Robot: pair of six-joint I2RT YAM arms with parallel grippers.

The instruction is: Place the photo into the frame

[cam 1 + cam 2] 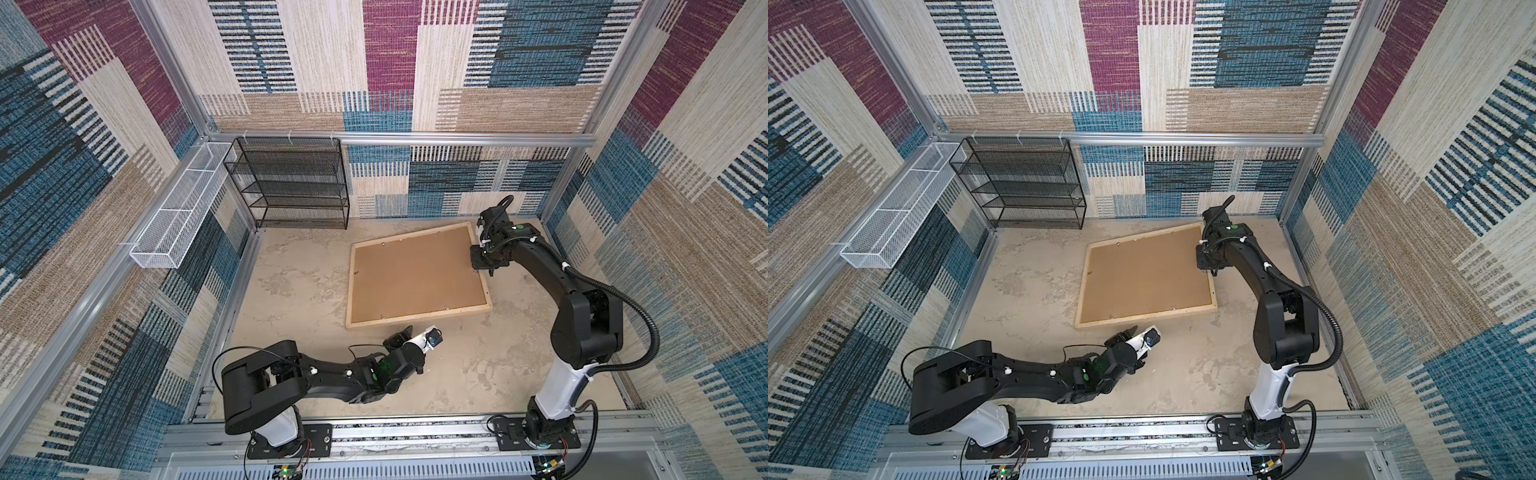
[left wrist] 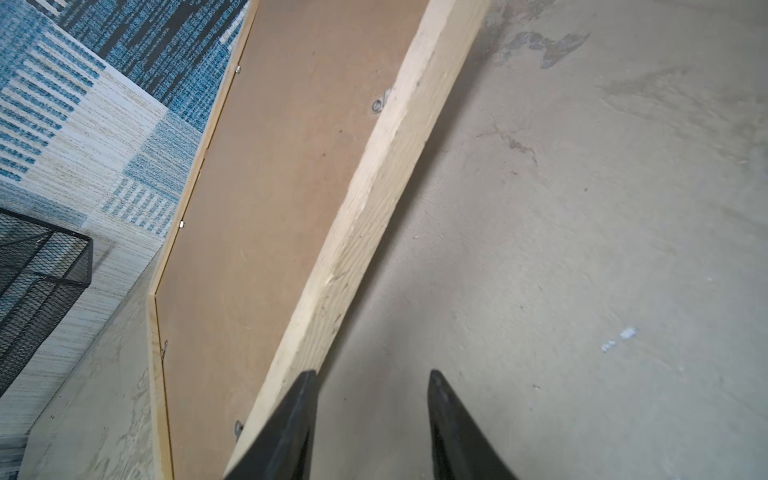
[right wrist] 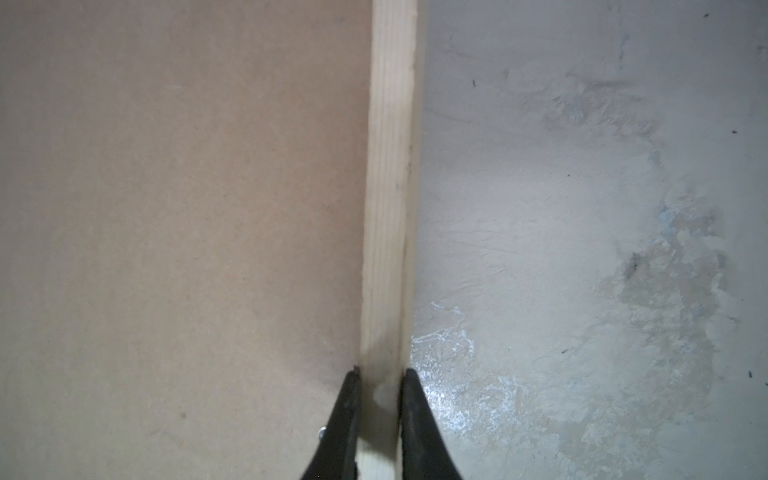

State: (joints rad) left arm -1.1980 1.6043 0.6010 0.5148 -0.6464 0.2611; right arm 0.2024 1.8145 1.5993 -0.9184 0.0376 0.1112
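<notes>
Your right gripper [image 3: 380, 374] is pinching the frame [image 1: 417, 318]. One black finger sits on each side of a short side rail, and both touch the wood. The frame is tilted, with that end held up off the table [image 1: 307, 291], back side up. Its long sides run away from that gripper, over toward your left arm, a little slanted.

The rails are thin strips of pale wood with straight grain, and they make a plain rectangle. Inside them lies the brown backing board [image 1: 415, 270], smooth and dull like pressed card. Small shiny metal tabs [image 2: 379, 103] sit where the board meets the wood.

Your left gripper [image 2: 370, 374] has its fingers apart and holds nothing. It is low, just beside the long rail closest to it. One fingertip is at the outer edge of that rail and the other is over bare table. The rail runs on ahead of those fingers.

The table is grey and blotchy, rough like cement. Past the frame, well away from both grippers, a black mesh shelf [image 1: 291, 183] stands against the wall. A white wire basket [image 1: 174, 208] hangs beside it.
</notes>
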